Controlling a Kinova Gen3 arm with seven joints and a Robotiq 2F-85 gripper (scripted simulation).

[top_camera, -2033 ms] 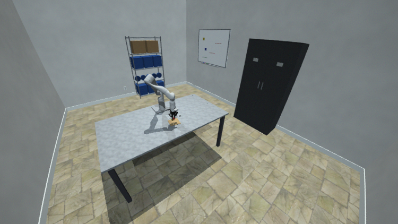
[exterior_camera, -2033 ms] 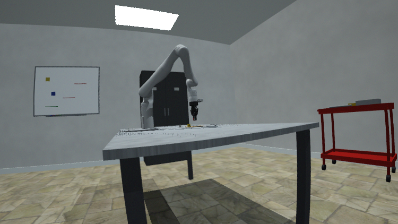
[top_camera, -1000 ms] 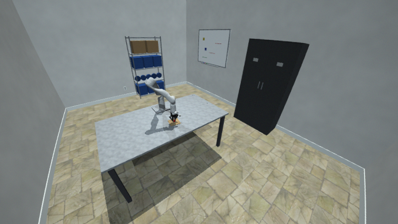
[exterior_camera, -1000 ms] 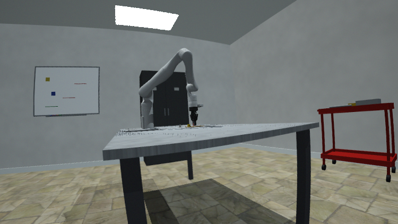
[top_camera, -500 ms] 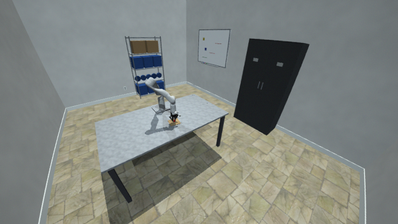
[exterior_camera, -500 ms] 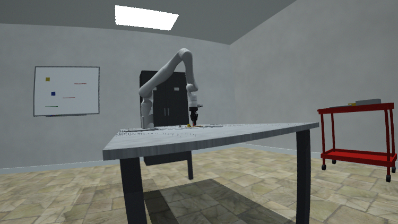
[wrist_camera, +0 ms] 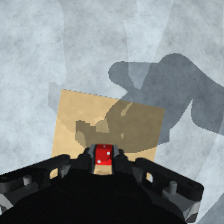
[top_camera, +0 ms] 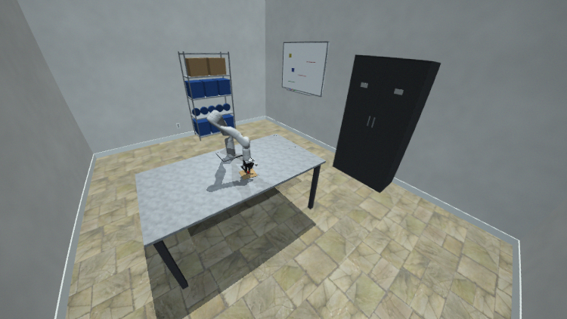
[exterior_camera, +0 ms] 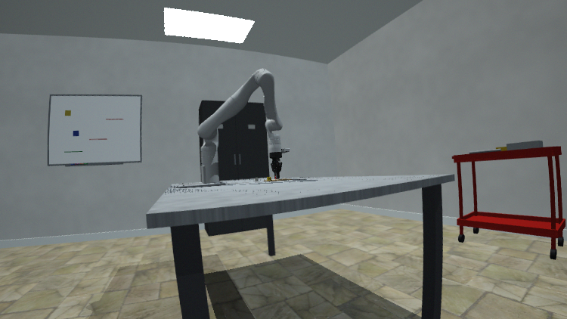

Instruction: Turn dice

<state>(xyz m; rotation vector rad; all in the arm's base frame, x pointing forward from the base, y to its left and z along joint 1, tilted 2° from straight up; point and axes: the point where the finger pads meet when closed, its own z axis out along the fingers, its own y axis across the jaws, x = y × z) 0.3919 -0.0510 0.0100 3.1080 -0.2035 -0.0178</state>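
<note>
In the wrist view my gripper (wrist_camera: 104,151) is shut on a red die (wrist_camera: 104,155) with white pips and holds it over the middle of a tan mat (wrist_camera: 107,127) on the grey table. The top view shows the gripper (top_camera: 248,169) low over the mat (top_camera: 248,174). The exterior view shows the gripper (exterior_camera: 276,172) just above the table, with a small yellow die (exterior_camera: 268,178) to its left. A third die is not visible. I cannot read the pips on any top face.
The arm's base (top_camera: 227,153) stands behind the mat on the table (top_camera: 221,182). A black cabinet (top_camera: 382,119), a shelf (top_camera: 208,93) and a red cart (exterior_camera: 511,190) stand away from the table.
</note>
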